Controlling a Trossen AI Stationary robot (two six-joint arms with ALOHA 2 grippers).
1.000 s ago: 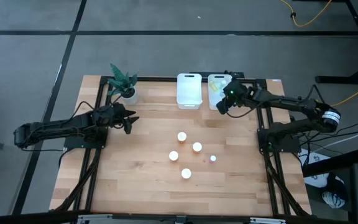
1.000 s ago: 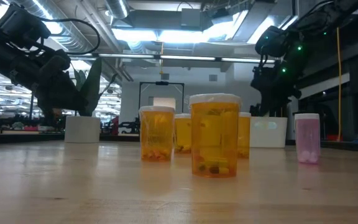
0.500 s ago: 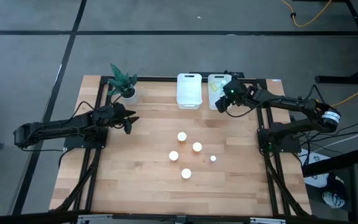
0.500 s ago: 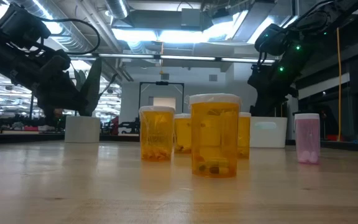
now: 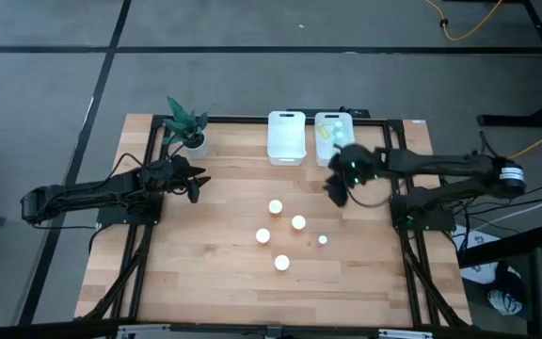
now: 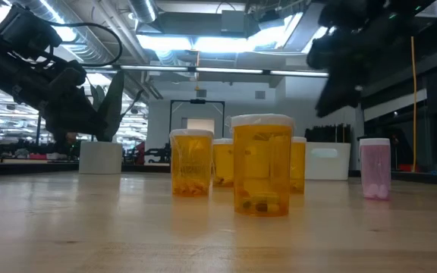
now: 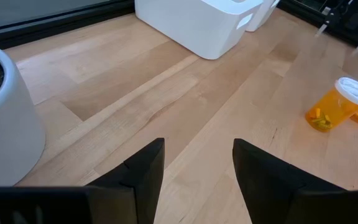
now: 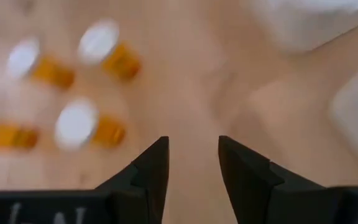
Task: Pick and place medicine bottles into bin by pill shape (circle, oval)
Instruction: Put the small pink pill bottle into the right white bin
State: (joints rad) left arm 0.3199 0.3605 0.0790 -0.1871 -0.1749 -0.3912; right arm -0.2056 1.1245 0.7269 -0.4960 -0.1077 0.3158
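Three orange medicine bottles with white caps [image 5: 276, 206] [image 5: 298, 222] [image 5: 263, 235] stand upright on their bases mid-table. Another orange bottle [image 5: 281, 263] stands nearer, and a small pink bottle [image 6: 375, 168] to their right. My right gripper [image 5: 337, 191] hangs above the table between the bottles and the bins, tilted down. Its fingers are open and hold nothing [image 8: 192, 163]. The bottles [image 8: 86, 127] lie ahead of it. My left gripper [image 5: 197, 185] waits at the left by the plant, open with nothing between its fingers [image 7: 197, 168].
Two white bins stand at the far edge: the left bin [image 5: 287, 137] and the right bin [image 5: 332, 130], which holds something pale yellow-green. A potted green plant [image 5: 188, 127] stands at the far left. Bare wood lies along the near edge.
My right gripper has swung from above the right bin toward the table's near edge and the bottles, turning as it went. The bottles and my left arm have stayed put.
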